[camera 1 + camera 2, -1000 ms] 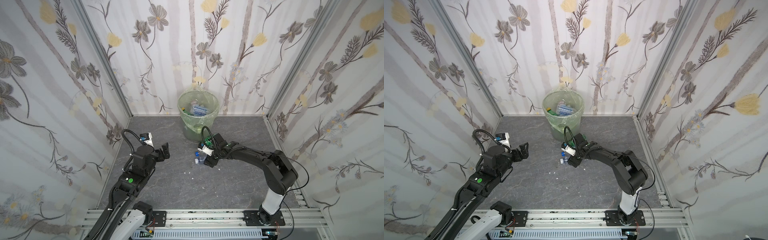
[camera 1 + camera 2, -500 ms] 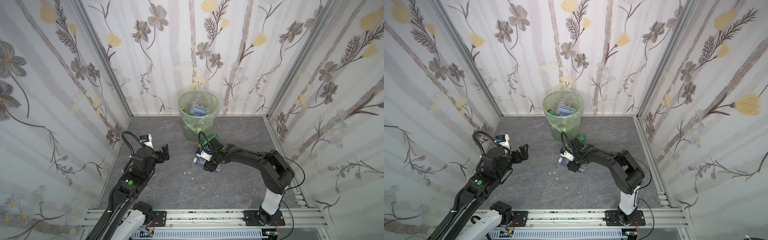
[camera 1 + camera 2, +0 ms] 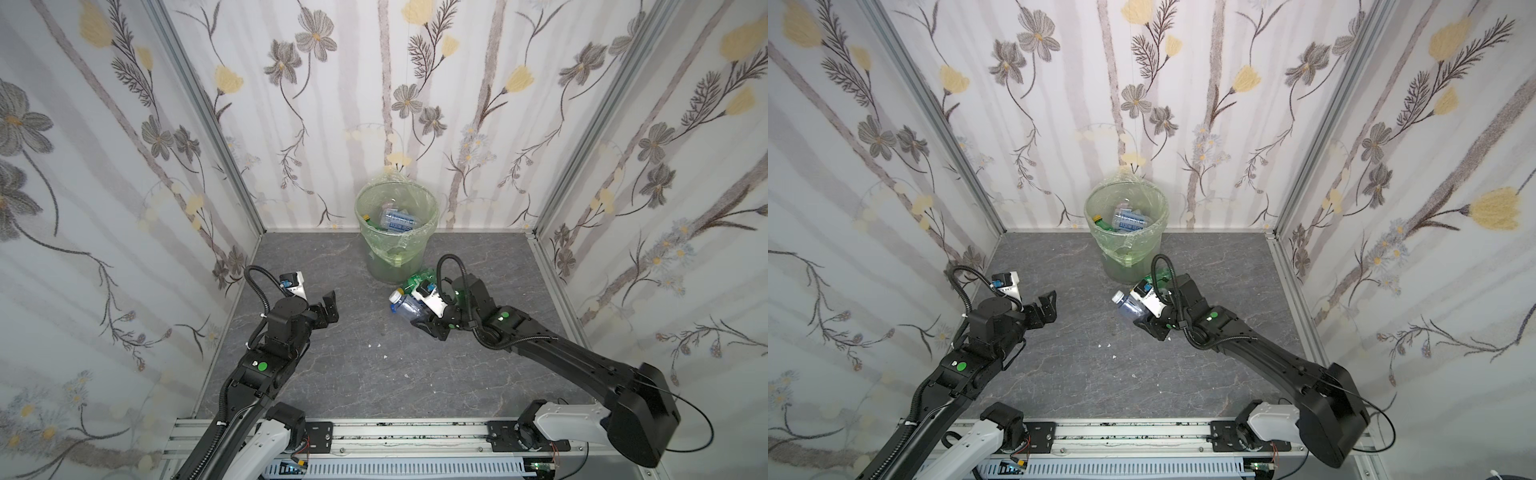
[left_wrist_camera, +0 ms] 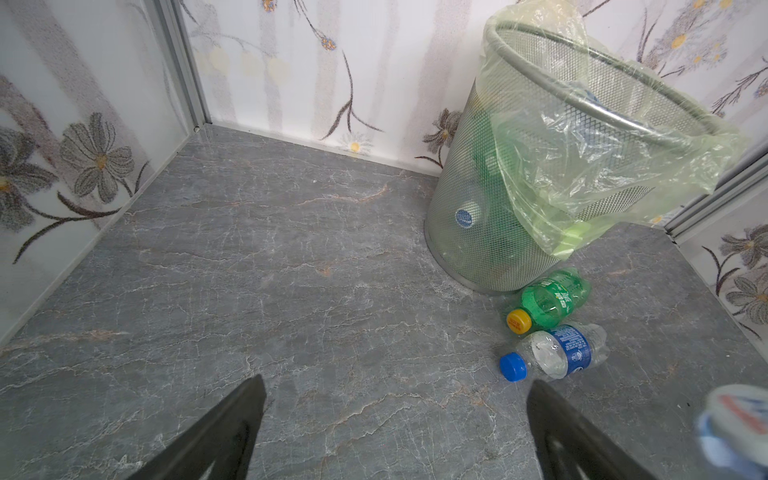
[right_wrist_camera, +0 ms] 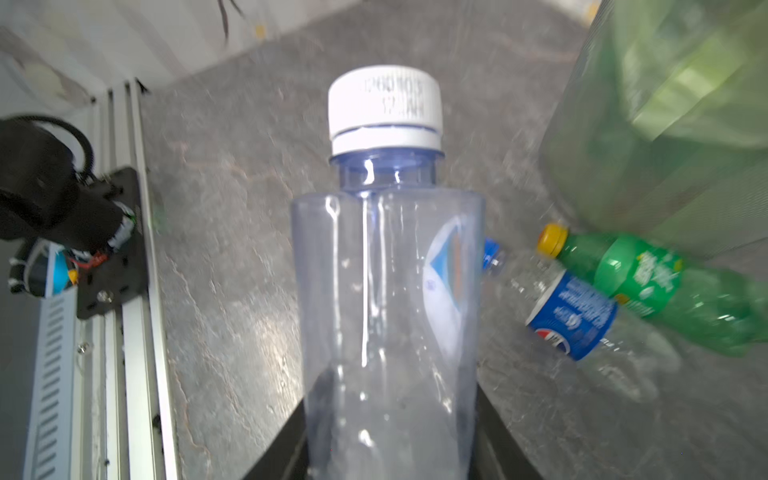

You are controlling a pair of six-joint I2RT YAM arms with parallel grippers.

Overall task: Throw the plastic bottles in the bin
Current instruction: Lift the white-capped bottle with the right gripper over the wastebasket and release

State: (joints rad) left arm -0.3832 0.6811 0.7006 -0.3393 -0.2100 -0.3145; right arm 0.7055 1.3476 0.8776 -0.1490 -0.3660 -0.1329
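Left wrist view, left gripper (image 4: pixel 397 384): black fingers spread wide with nothing between them, over the left half of the bench (image 3: pixel 374 374).
Bench surface: grey, stone-look, with pale veins.
Bin (image 4: pixel 469 232): round, of fine silver wire mesh, tapering to its base. It stands upright at the middle of the bench's back edge, against the flowered wall.
Bag (image 4: pixel 582 166): thin, crinkled, light-green film folded over the rim and hanging down the outside.
Bottles in the bin (image 3: pixel 397 220): heaped at odd angles. Blue labels and one yellow cap show; the print is too small to read.
White-capped bottle (image 5: pixel 386 291): clear, faintly blue plastic with smooth straight sides and a ribbed white cap. Its long axis runs in line with the fingers, and the cap leads toward the bench's left edge, just in front of the bin. The label has a blue and orange wedge; the cap print is too faint to read.
Blue-label bottle (image 4: pixel 557 353): clear and dented, on its side in front of the bin's foot, with a blue cap. The label carries a red-white-blue roundel; its lettering is blurred.
Green bottle (image 4: pixel 552 299): on its side with a yellow cap, its base end just beside the bin's foot. It lies nearly parallel to the blue-label bottle, both caps toward the bench's left edge.
Right gripper (image 5: pixel 390 449): fingers pressed on either side of the white-capped bottle's lower body.
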